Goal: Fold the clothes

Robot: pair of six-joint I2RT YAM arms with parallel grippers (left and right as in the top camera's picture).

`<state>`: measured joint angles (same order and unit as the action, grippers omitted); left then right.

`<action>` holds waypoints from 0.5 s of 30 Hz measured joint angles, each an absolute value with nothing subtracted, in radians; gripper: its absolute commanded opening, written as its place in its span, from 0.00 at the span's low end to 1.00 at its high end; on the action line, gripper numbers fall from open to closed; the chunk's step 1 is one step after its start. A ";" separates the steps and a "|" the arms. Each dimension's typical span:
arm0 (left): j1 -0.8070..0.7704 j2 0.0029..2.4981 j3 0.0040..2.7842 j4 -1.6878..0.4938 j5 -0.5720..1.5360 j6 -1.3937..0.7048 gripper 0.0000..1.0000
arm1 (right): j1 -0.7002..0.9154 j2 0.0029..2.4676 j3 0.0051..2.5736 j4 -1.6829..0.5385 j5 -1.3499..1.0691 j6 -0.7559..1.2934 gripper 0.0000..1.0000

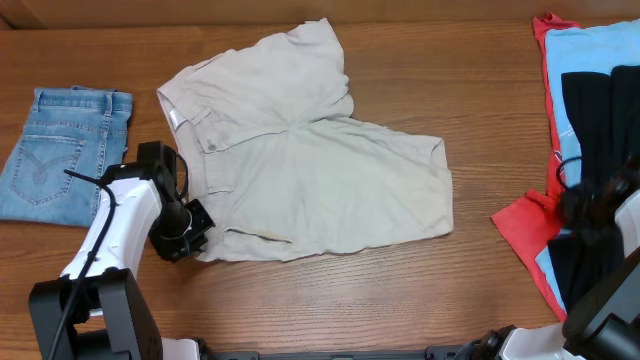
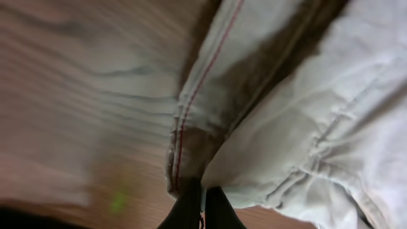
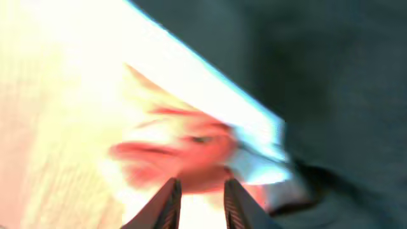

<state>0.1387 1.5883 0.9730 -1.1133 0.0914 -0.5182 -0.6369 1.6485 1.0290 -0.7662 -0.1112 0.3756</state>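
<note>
Beige shorts point(image 1: 330, 170) lie just right of the left hand point(image 1: 200, 230), which pinches their waistband.

The left arm point(image 1: 118, 215), at the lower left of the overhead frame, has a smooth white shell between black joints; a thin cable point(image 1: 85, 178), black, runs along it; its base block point(image 1: 95, 315) is black and boxy; the left gripper point(image 1: 192, 236) is black throughout, its fingers point(image 2: 187, 213) dark tapered wedges with a red speck between them; the right arm point(image 1: 630, 235), lower right, has the same white shell and black joint, with a looped cable point(image 1: 556, 170); the right gripper point(image 3: 200, 203) has slim dark fingers, paler at the edges.
</note>
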 measured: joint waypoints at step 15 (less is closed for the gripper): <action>0.361 1.588 0.973 -1.072 -0.032 -0.596 0.25 | -0.282 1.634 1.194 -0.862 -0.336 0.124 0.50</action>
<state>0.3611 1.5883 0.9730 -1.0718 -0.0319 -0.5961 -0.2817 1.6344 1.1942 -0.8616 -0.3355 0.1242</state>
